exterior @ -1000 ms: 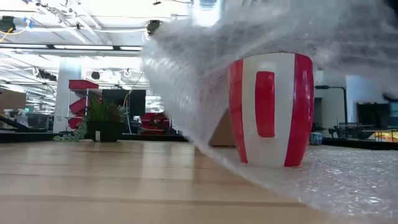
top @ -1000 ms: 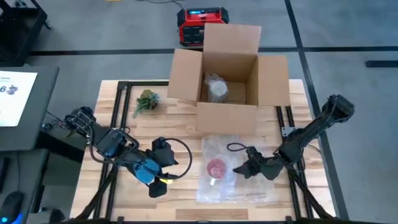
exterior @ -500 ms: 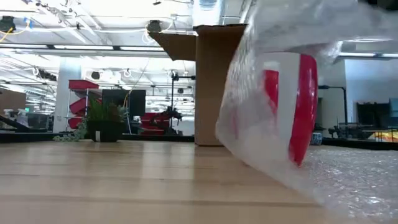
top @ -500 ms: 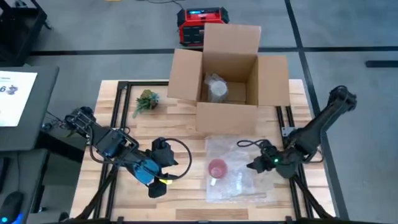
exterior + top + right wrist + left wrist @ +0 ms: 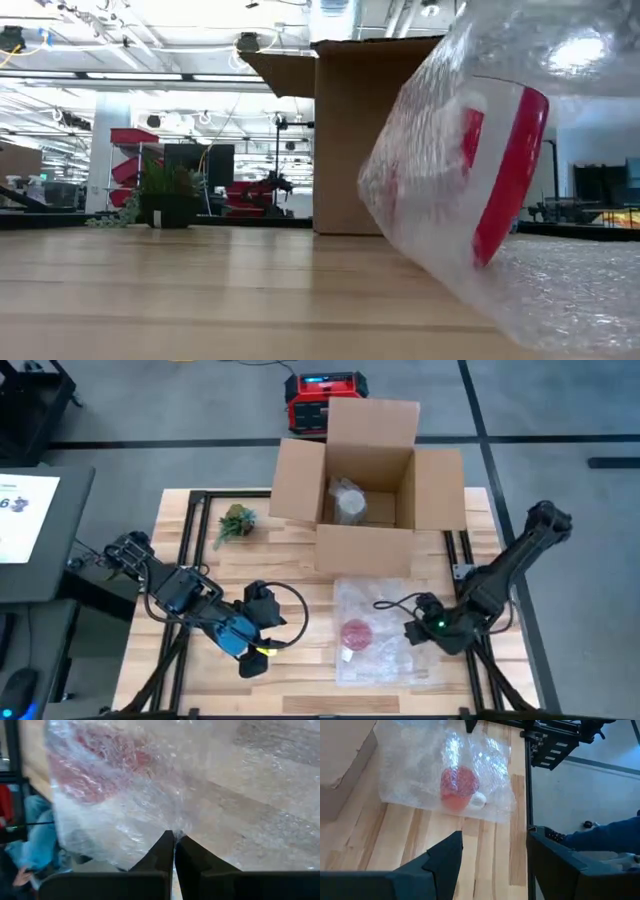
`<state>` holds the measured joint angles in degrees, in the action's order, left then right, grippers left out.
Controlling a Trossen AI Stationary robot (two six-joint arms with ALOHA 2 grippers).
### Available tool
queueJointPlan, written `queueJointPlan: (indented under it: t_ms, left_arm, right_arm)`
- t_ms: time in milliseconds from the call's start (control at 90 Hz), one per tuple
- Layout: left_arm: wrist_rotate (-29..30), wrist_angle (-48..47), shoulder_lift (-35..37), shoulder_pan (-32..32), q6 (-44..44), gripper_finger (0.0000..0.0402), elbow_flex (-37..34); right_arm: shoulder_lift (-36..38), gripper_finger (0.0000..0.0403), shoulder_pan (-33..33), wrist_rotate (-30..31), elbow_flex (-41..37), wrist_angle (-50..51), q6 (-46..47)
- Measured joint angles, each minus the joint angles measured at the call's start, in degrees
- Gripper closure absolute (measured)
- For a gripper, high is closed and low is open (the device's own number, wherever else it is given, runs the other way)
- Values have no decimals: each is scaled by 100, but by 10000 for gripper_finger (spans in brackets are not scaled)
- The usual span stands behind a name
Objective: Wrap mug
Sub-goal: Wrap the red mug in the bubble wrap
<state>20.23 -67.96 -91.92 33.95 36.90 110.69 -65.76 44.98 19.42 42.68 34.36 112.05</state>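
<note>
Mid-wrap on the bench (image 5: pixel 200 520): the right pincer (image 5: pixel 412 632), clenched on the bubble wrap (image 5: pixel 385 610), folds it over the tilted mug (image 5: pixel 355 633); next, tuck the sheet around it.

Bubble wrap (image 5: pixel 440 190) blurs the mug (image 5: pixel 500 170).

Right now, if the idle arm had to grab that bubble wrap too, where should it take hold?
Probably the loose flat edge of the bubble wrap nearest the left end effector, coming in low from that side. The tilted mug bulges the middle, and the right end effector already pinches the far edge.
</note>
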Motion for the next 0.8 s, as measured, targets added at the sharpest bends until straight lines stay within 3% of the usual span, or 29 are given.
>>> queueJointPlan:
  t_ms: [133,256,467,600,800]
  left_arm:
    - [0,-3,0,-2,-40,201,0]
    - [-2,-3,0,-2,-60,201,0]
    - [-4,-7,0,-2,-54,201,-2]
    - [-6,-23,0,-2,-37,201,-2]
    - [-12,-49,0,-1,29,201,-2]
  right_arm:
    - [-320,397,-208,-8,0,-210,-172]
    - [-442,361,-416,-75,0,-245,-444]
    - [-234,298,-863,-1528,-2,393,-887]
    - [12,292,-957,-1799,260,630,-1070]
    - [-243,304,-945,-1659,1429,736,-2112]
